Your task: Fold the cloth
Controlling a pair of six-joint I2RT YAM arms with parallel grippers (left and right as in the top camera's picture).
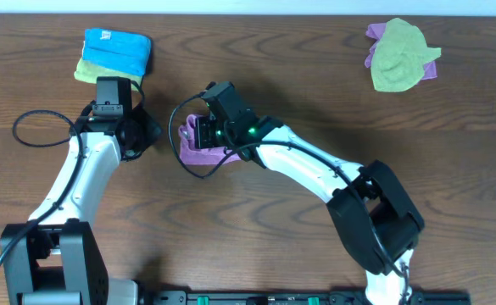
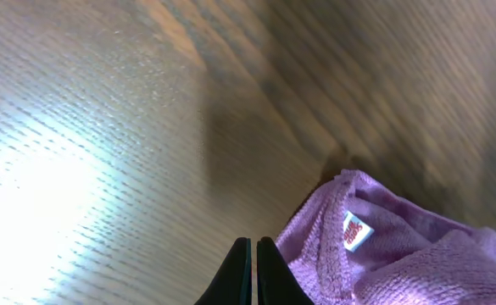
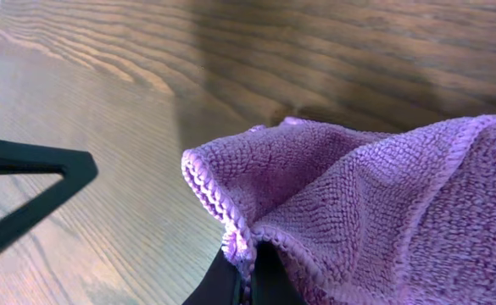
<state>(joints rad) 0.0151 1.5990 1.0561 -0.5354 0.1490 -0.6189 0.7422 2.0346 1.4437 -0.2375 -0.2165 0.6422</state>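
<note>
The purple cloth lies bunched at the table's middle left. It also shows in the left wrist view with a white tag, and in the right wrist view. My right gripper is shut on the cloth's stitched edge and holds a corner lifted. My left gripper is shut and empty. It is just left of the cloth, close to its edge. Its dark finger shows at the left of the right wrist view.
A folded blue cloth on a yellow one sits at the back left. A green cloth over another purple cloth lies at the back right. A black cable loops beside the held cloth.
</note>
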